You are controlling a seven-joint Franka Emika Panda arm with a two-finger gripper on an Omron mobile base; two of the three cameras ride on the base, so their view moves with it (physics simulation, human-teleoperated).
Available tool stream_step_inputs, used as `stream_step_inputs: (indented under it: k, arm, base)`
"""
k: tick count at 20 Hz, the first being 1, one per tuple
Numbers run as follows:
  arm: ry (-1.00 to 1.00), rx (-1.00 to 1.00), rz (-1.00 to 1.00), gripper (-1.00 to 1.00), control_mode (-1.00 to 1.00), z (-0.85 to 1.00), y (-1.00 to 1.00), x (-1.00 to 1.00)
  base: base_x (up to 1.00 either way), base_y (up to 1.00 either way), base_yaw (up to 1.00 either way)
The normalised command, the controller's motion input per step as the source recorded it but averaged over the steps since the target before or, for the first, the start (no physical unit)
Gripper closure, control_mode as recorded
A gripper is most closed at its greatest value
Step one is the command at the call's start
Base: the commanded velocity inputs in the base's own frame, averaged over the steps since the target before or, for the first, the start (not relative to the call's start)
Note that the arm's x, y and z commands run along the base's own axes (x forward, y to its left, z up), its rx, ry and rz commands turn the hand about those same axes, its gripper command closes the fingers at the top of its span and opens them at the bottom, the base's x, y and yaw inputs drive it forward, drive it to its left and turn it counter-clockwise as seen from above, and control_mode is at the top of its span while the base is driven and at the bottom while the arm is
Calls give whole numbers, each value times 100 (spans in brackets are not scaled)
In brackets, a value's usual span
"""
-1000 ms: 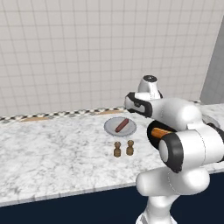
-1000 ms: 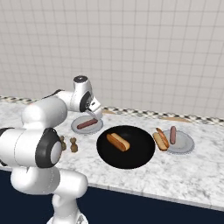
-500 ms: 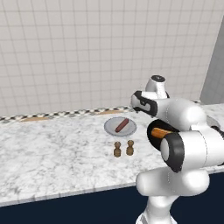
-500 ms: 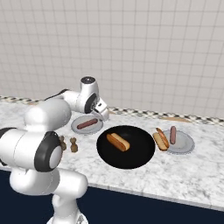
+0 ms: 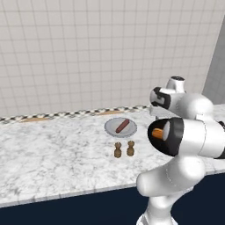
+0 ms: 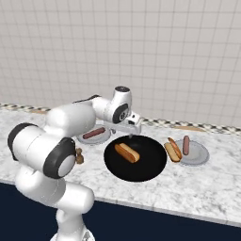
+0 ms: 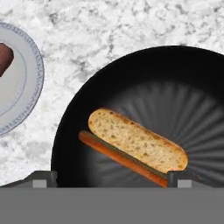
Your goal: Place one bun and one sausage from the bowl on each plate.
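Observation:
The black bowl holds one bun lying slantwise. My gripper hovers open over the bowl's far left rim, with nothing between its fingers. In the hand view the bun lies just above my fingertips, inside the bowl. The left plate carries a sausage; the same plate and sausage show in the left base view. The right plate carries a bun and a sausage side by side.
Two small brown shakers stand in front of the left plate. A tiled wall runs close behind the marble counter, whose front edge lies near the bowl. My arm's elbow hides much of the bowl in the left base view.
The arm has swung to the right, carrying the open gripper from above the left plate to over the bowl's edge. The food has not moved.

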Motion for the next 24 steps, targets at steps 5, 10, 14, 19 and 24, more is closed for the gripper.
stream_step_inputs:
  k: [5, 10, 14, 19, 24]
  arm:
    - [14, -11, 68, -100, -100, -48, -37, -51]
    - [-6, 1, 50, -100, -100, 1, 0, -86]
    - [0, 0, 11, -100, -100, 3, 1, -6]
    - [1, -4, 7, -100, -100, -19, -1, 11]
    - [7, 0, 2, -100, -100, -12, -7, 12]
  base:
    - [0, 0, 0]
    - [0, 0, 0]
    - [0, 0, 0]
    - [0, 0, 0]
    - [0, 0, 0]
